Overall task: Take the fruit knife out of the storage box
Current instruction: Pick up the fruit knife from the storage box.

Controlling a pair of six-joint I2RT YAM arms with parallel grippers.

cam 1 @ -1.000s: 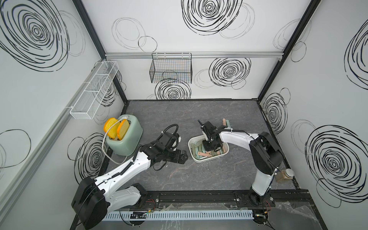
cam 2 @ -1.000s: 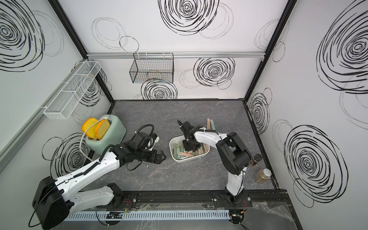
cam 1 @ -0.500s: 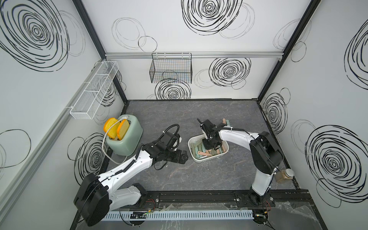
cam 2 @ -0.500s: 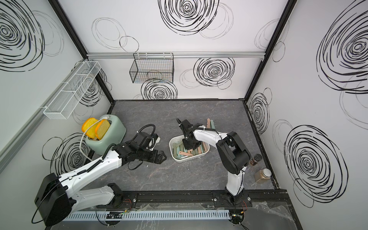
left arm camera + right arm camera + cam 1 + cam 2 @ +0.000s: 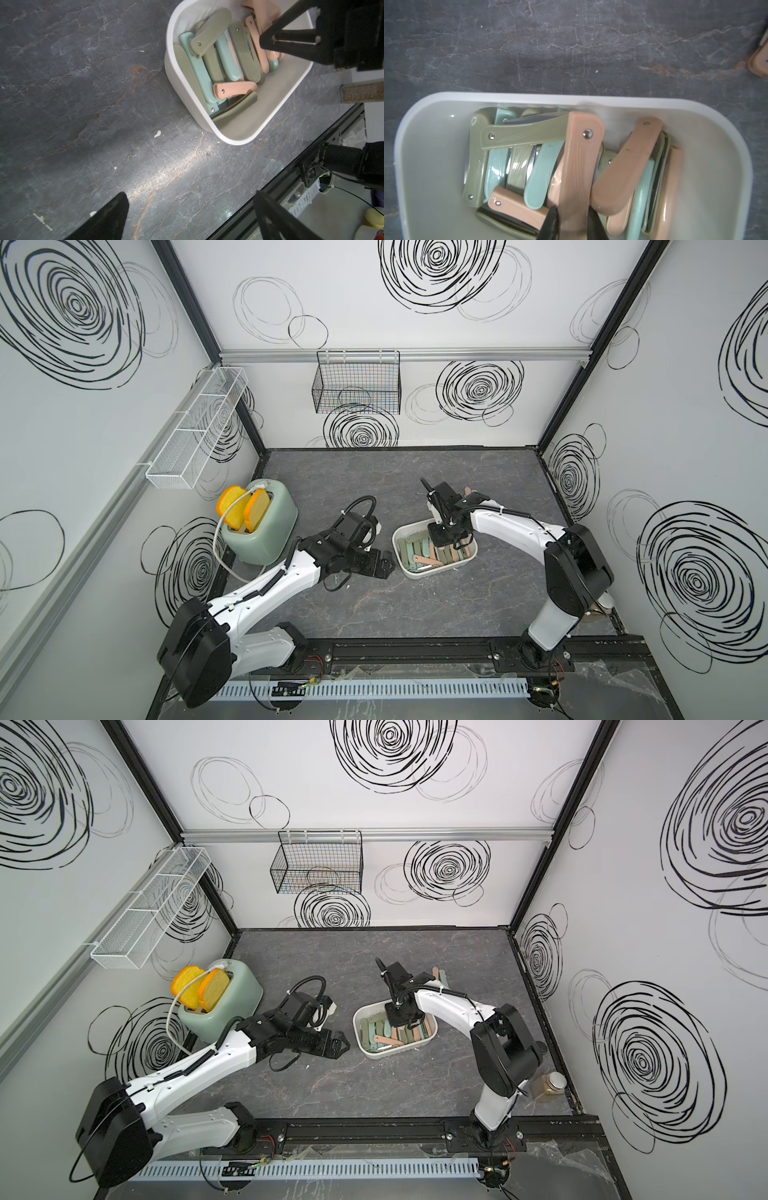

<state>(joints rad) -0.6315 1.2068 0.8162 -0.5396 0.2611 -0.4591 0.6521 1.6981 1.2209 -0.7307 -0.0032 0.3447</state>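
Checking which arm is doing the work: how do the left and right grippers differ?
The left gripper is open and empty; the right gripper is shut on a pink knife. The left gripper is outside the storage box, over the table; the right gripper reaches down into the box. Both are black with two fingers.

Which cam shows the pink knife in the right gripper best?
Right wrist: the pink knife is in plain view, pinched in the right gripper. Left wrist shows the gripper's tips among several pink handles, which one unclear. In both top views the gripper hides it.
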